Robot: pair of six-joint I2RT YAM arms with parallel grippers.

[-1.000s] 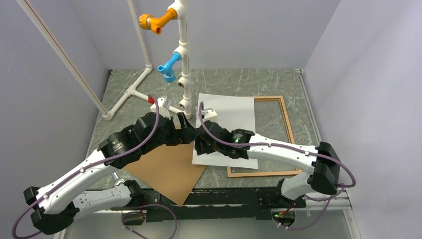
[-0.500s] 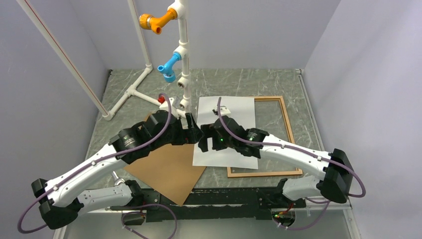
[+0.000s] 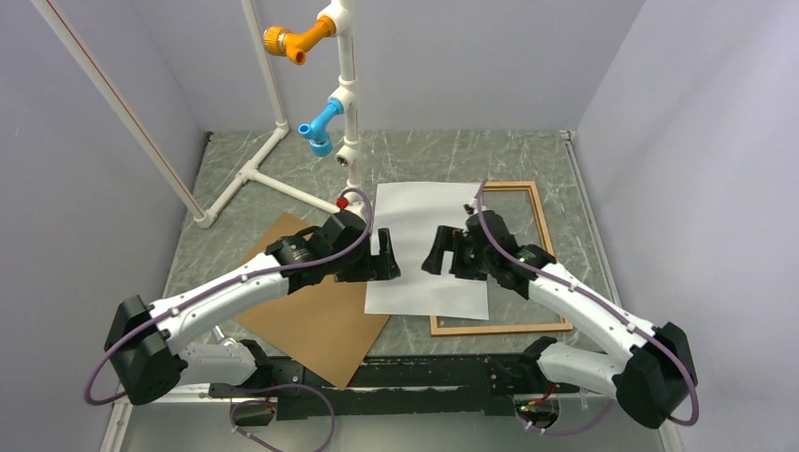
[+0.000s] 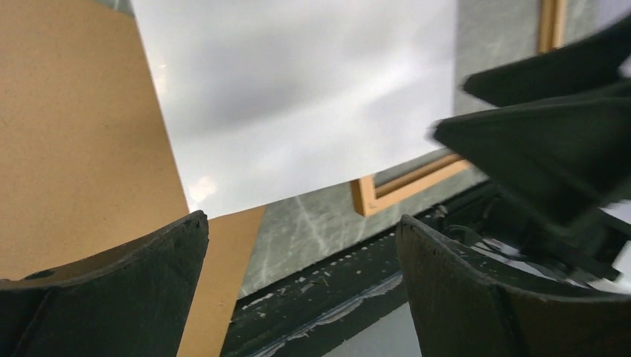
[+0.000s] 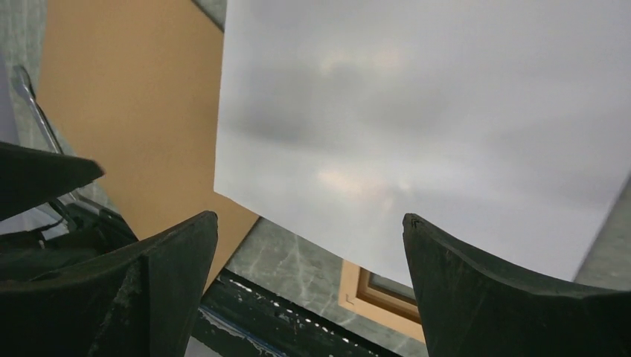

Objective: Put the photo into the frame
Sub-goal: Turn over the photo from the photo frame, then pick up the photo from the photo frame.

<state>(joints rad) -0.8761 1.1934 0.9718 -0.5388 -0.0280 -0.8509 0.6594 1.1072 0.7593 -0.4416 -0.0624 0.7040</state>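
Observation:
The photo [image 3: 429, 212] lies flat on the table with its white back up. Its right side covers the left part of the frame [image 3: 544, 235], a thin light-brown wooden rectangle. My left gripper [image 3: 389, 254] hovers open over the photo's left edge. My right gripper [image 3: 435, 250] faces it, open above the middle of the photo. In the left wrist view the photo [image 4: 298, 89] and a frame corner [image 4: 405, 182] show beyond my open left gripper [image 4: 301, 218]. In the right wrist view my open right gripper [image 5: 309, 216] holds nothing above the photo [image 5: 446, 111] and the frame corner [image 5: 379, 294].
A brown hardboard sheet [image 3: 320, 315] lies to the left, its right corner under the photo. A white pipe stand [image 3: 349, 104] with an orange fitting [image 3: 292, 40] and a blue fitting [image 3: 320, 127] rises at the back. The black base rail [image 3: 424, 372] runs along the near edge.
The right gripper has opened and swung right, from the photo's left edge to over its middle. The left gripper has reached right to the photo's left edge. The photo lies where it was.

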